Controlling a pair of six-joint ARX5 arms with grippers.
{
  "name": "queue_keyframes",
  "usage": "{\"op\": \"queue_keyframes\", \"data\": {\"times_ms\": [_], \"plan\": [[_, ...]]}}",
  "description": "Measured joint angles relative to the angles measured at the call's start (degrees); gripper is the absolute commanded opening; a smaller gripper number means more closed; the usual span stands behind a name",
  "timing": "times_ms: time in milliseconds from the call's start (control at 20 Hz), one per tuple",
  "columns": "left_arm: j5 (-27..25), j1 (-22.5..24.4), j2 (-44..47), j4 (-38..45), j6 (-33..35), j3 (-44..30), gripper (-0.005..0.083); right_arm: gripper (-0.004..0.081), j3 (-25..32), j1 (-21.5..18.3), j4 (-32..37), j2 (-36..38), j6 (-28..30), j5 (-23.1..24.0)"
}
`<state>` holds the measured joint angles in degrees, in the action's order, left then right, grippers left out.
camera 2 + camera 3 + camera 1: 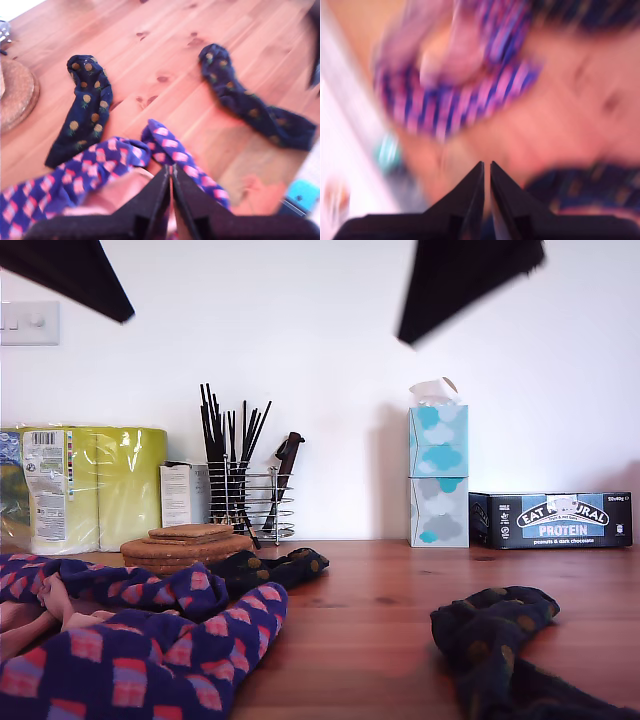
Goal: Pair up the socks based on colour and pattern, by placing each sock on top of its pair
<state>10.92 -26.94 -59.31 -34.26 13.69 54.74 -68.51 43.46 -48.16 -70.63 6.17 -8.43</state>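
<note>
Socks first: navy diamond socks [140, 660] lie bunched in a heap at the exterior view's lower left, w/ pale pink fabric [30, 625] poking out from under them. From the pics I can't tell if that's one pink sock or two, or whether the diamond ones are stacked properly or just tangled. One dotted sock [270, 568] lies just behind the heap, near the cork coasters [185, 545]. The other dotted sock [495, 635] sits well apart at the exterior view's lower right, on the bare wood table [400, 600]. First wrist view shows the same: two dotted socks apart, not touching.

So progress, as I judge it: dotted pair def. not done. Diamond and pink look gathered in one spot, not sorted. Most of the job is left.

My first gripper [171, 187] hangs above the heap, jaws pressed together, nothing between them. My second gripper [486, 175] also has its jaws closed and empty; its view is badly blurred, only diamond fabric and a dark dotted patch are readable. Two dark arm shapes show at the exterior view's top; can't say which is which.

Behind: utensil rack [245, 500], tissue boxes [437, 475], paper rolls [90, 485], snack box [555, 520].
</note>
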Motion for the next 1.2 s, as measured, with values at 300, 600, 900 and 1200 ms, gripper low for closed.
{"op": "queue_keyframes", "data": {"times_ms": [300,600,900,1200], "plan": [[6.99,6.82,-15.15,0.09,3.67,4.63,-0.0022,-0.0013,0.0,0.5,-1.7,9.94,-4.9,6.51],[11.21,10.8,-29.44,-11.06,9.75,24.55,-0.0022,-0.0013,0.02,0.52,-10.54,18.03,-6.12,5.62],[16.17,12.04,-49.75,-19.74,16.98,43.5,0.0013,-0.0013,0.0,0.52,-18.4,25.07,-6.14,-0.81],[12.76,12.39,-62.58,-17.0,18.71,53.88,0.0486,-0.0013,0.02,0.52,-20.65,26.16,-6.14,-1.49]]}}
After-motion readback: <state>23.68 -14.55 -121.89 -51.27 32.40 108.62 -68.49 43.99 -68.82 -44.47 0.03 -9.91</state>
